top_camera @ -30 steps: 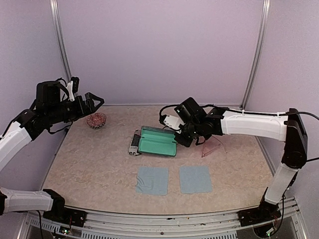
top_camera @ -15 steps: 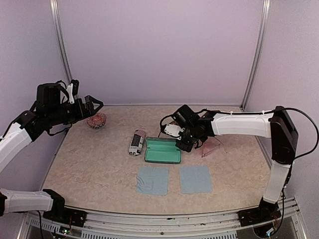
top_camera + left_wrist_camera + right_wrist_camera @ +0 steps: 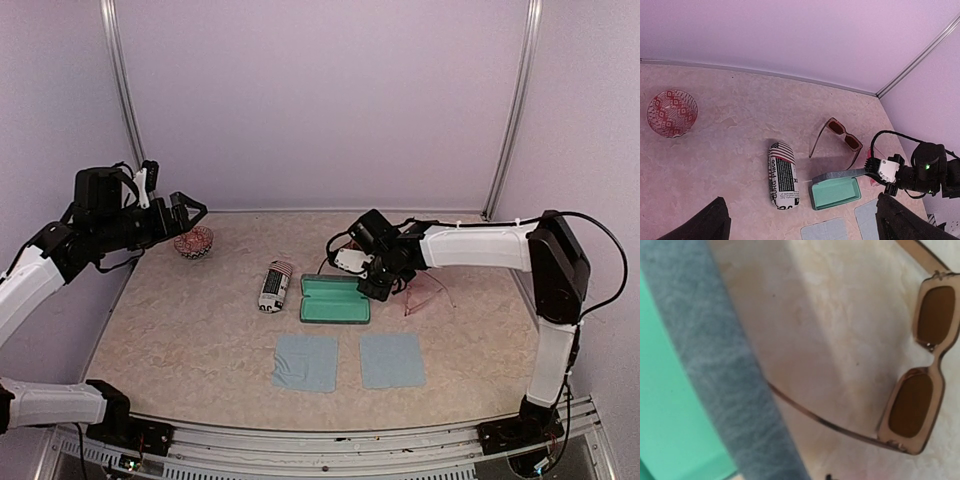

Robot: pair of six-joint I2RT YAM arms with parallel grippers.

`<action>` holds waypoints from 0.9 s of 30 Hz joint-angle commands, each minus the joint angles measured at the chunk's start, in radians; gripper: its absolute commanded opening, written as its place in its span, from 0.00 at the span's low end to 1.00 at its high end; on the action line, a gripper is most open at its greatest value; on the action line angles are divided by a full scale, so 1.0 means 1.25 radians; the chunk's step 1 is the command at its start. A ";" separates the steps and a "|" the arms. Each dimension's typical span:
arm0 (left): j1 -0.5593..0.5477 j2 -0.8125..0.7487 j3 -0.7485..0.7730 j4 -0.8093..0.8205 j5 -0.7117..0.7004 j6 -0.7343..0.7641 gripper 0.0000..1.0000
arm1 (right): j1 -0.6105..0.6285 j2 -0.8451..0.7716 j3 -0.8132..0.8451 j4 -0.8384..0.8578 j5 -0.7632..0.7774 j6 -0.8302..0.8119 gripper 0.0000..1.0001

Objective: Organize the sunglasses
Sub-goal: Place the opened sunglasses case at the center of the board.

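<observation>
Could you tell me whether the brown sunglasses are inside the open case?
No, the brown sunglasses lie on the table behind the open case.

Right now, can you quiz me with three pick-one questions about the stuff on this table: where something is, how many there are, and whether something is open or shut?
1. The blue-grey oblong case with the mint-green lining is:
A shut
B open
C upside down

2. How many pale-blue square cloths lie on the near side of the table?
A one
B two
C four

3. The striped black-and-white soft pouch lies:
A inside the case
B on a cloth
C on the bare table beside the case

Answers:
1 B, because the case's green inside shows in the top view.
2 B, because two cloths lie side by side with a gap between them.
3 C, because the pouch rests on the tabletop next to the case and touches neither cloth.
</observation>
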 commanded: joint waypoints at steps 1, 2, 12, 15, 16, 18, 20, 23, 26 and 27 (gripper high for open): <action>0.008 0.006 -0.012 0.011 0.002 0.009 0.99 | -0.007 0.017 0.026 0.037 0.040 -0.005 0.00; 0.008 0.006 -0.012 0.012 0.002 0.010 0.99 | -0.007 0.017 0.025 0.041 0.040 -0.007 0.00; 0.011 0.005 -0.018 0.014 0.001 0.012 0.99 | -0.007 0.021 0.022 0.041 0.027 -0.007 0.15; 0.011 0.007 -0.020 0.016 0.006 0.011 0.99 | -0.007 0.017 0.020 0.043 0.026 -0.006 0.22; 0.011 0.008 -0.019 0.016 0.007 0.012 0.99 | -0.007 0.016 0.020 0.042 0.025 -0.006 0.23; 0.012 0.008 -0.018 0.016 0.008 0.012 0.99 | -0.007 0.013 0.019 0.045 0.024 -0.004 0.25; 0.012 0.008 -0.018 0.016 0.007 0.012 0.99 | -0.008 0.009 0.017 0.046 0.023 -0.005 0.26; 0.013 0.007 -0.019 0.015 0.008 0.012 0.99 | -0.007 0.006 0.014 0.050 0.022 -0.004 0.30; 0.013 0.005 -0.020 0.014 0.007 0.011 0.99 | -0.007 0.002 0.011 0.053 0.022 -0.005 0.32; 0.013 0.004 -0.020 0.014 0.008 0.011 0.99 | -0.007 0.000 0.011 0.054 0.022 -0.004 0.33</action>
